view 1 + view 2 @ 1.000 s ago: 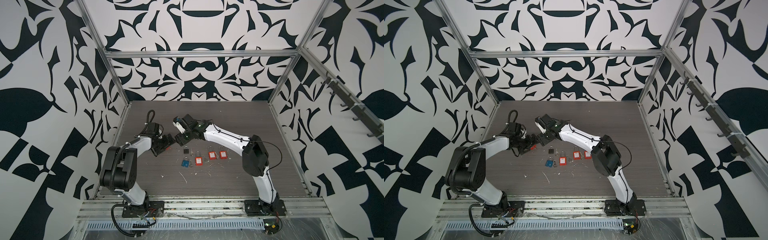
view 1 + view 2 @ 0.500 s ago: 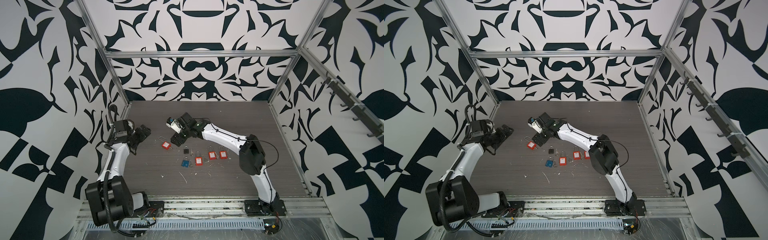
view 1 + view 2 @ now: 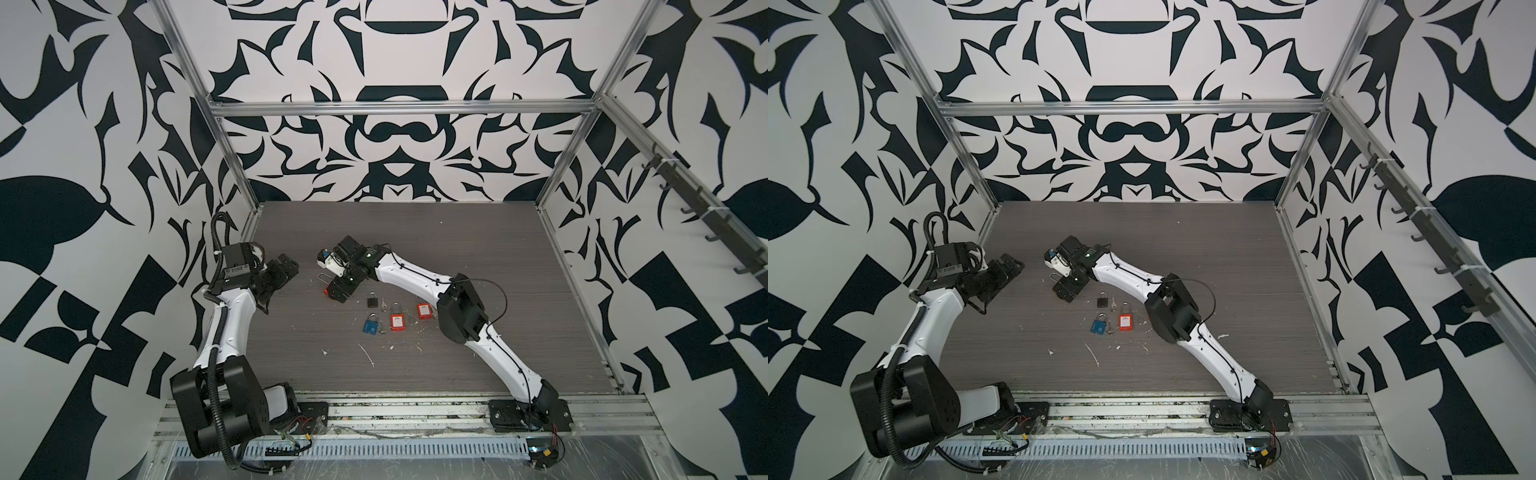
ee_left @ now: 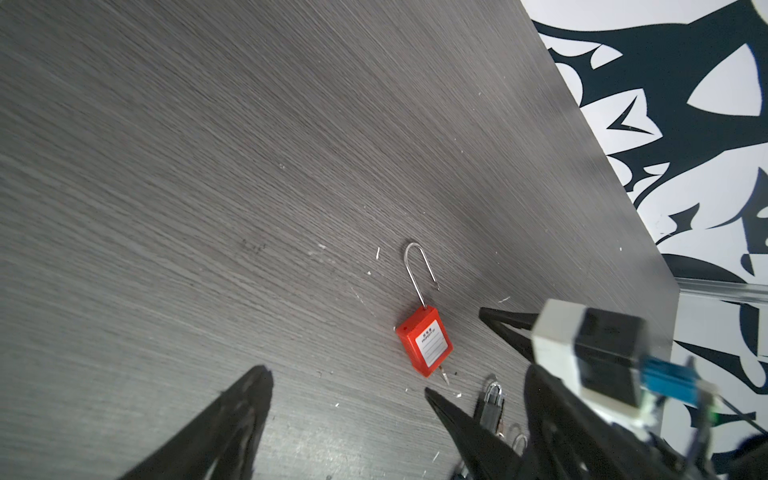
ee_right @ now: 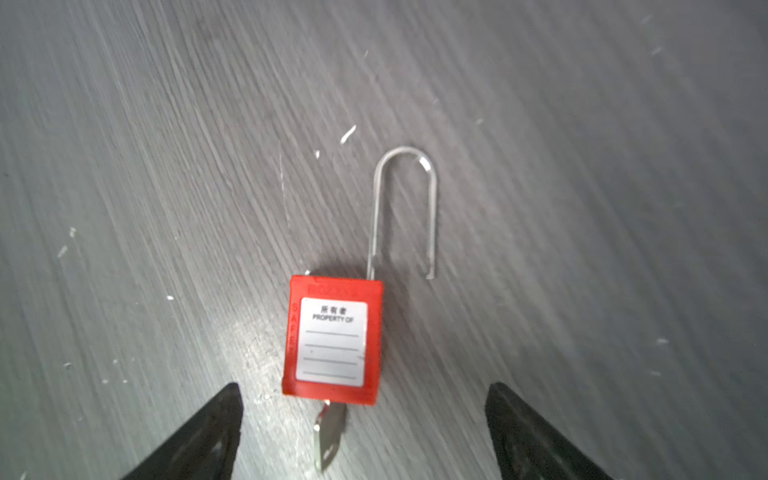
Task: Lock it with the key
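Over on the left, the left gripper (image 3: 286, 269) hangs above the dark grey wood-grain desk (image 3: 415, 232), well apart from the work, its jaws spread wide and empty. To its right the red plastic padlock (image 5: 332, 340) lies flat and unheld on the desk, its thin steel shackle (image 5: 405, 208) raised with the free end clear of the body. The right gripper (image 5: 363, 386) hovers just over it, jaws parted either side of the small silver key (image 5: 328, 432) and touching neither key nor lock. Further right sit a small black padlock (image 3: 372, 300), a blue padlock (image 3: 370, 326) and two spare red padlocks (image 3: 397, 322). The risk, as I judge it, is that nothing braces the lock. A pinch on the key or a push on the shackle could slide or spin it, tug the key out, or shove it towards the black padlock. The right wrist view shows the unseated shackle end and the key. In both top views the gripper hides almost all of the body, leaving only the shackle loop and a red sliver.
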Controlling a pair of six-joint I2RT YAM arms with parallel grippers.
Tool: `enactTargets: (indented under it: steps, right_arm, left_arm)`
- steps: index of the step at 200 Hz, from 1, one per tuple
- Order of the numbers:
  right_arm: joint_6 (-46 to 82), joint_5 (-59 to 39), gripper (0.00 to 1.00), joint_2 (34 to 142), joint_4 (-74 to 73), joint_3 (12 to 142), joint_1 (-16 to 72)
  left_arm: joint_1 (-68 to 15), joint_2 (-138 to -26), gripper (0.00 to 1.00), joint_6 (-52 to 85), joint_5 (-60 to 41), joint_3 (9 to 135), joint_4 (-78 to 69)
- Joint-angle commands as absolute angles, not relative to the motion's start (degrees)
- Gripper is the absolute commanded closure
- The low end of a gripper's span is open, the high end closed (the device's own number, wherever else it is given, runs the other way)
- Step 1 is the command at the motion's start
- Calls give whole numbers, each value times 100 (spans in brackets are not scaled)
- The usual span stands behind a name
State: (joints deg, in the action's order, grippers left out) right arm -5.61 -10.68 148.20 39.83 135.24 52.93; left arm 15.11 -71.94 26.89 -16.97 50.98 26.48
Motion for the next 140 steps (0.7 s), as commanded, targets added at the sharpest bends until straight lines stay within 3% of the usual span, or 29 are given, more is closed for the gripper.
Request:
enactTargets:
  steps: [1, 63, 115, 140]
  right_arm:
    - [-554, -933, 10, 14782, 4104, 13837, 5364]
    - [-626, -571, 32, 15027, 4043, 13932, 5502]
    - [-901, -573, 51, 14503, 3483, 13212, 5557]
    - [-1018, -623, 53, 14050, 3021, 12643, 5561]
  left_arm:
    - [1543, -7049, 3, 2589, -1706, 4995, 2870]
    - [1539, -7005, 4, 2489, -1670, 4949, 2931]
    - [1539, -6962, 5, 2315, -1717, 4957, 2931]
    - [1537, -6899, 6, 2204, -1796, 4918, 2914]
